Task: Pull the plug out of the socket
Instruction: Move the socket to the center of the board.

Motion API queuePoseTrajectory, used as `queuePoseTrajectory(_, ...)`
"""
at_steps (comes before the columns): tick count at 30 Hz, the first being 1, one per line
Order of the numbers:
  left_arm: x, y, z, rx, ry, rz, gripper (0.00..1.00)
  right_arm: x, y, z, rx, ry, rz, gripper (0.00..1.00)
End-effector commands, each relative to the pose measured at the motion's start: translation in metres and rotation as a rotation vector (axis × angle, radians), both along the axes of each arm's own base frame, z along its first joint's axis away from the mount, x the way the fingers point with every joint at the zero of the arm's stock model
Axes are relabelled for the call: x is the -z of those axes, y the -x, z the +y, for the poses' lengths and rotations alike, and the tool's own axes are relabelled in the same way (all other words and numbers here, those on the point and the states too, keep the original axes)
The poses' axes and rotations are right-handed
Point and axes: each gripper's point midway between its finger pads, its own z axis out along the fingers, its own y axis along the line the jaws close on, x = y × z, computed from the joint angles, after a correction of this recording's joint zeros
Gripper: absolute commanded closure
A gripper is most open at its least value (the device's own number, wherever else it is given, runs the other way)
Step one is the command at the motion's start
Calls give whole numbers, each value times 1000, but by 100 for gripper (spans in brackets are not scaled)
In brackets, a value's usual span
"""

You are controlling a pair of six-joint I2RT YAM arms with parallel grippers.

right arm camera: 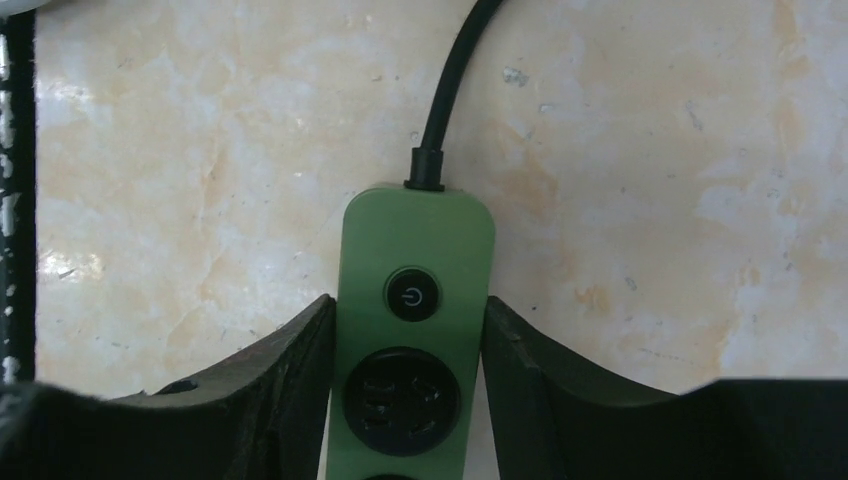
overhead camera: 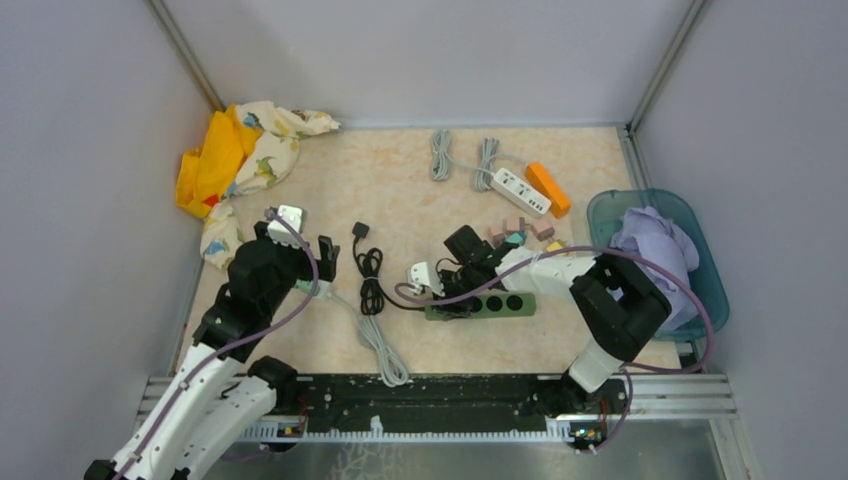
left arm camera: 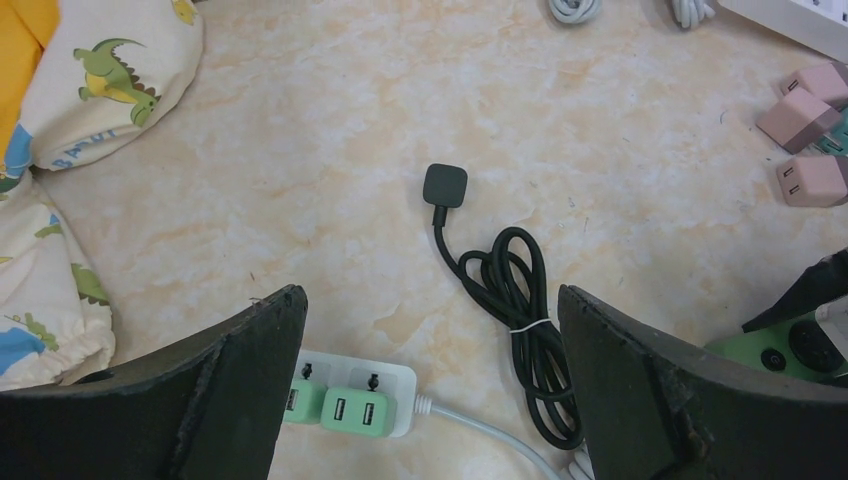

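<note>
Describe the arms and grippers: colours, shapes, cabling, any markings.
Both match: white links, black joint housings, on the left arm and right arm. A purple-grey cable loops loosely along each. The left gripper and right gripper are black, with broad wedge-shaped fingers, scuffed at the edges. A white block sits on the left wrist.

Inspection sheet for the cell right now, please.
Surface: beige marbled tabletop.
Job's things: green power strip, visible sockets empty; white power strip carries two green USB chargers.
Clutter: dinosaur-print cloth, orange block, pink adapters, second white strip, teal basin holding lavender cloth.
End effectors: left end effector open, by the white power strip; right end effector closed on the green power strip.
Cables: black cord bundled, its plug lying loose; grey cable coils far side.
Surroundings: grey walls.
</note>
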Motion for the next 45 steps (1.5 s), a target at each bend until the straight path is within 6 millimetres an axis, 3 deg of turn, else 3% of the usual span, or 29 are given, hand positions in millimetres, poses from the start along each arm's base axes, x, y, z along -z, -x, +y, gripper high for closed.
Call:
queuePoseTrajectory(1,-5,0,9,-31,-14,-35,0,-17,-21,16,37,-21,-65,58)
queuePoseTrajectory(7,-8,3,12,-38,-9,-55,0,-37,-22,33,97,-90,-10,85)
queuePoseTrajectory(14,-12,4,14,-48,-4,-73,0,-69,-35,52,145,-119,32,91)
queuePoseTrajectory(17,-13,5,15,-49,-1,-81,0,-75,-53,60,154,-82,13,92)
queuePoseTrajectory(22,-15,7,16,-50,0,-90,0,-96,-93,80,183,-67,-74,92)
queuePoseTrajectory(30,-18,8,16,-46,7,-104,0,-119,-188,101,241,-96,-216,93)
queuePoseTrajectory(39,-19,9,15,-38,8,-113,0,-95,-278,115,296,-104,-369,87)
queuePoseTrajectory(45,-16,8,13,-26,2,-106,0,-79,-319,108,384,-105,-404,62)
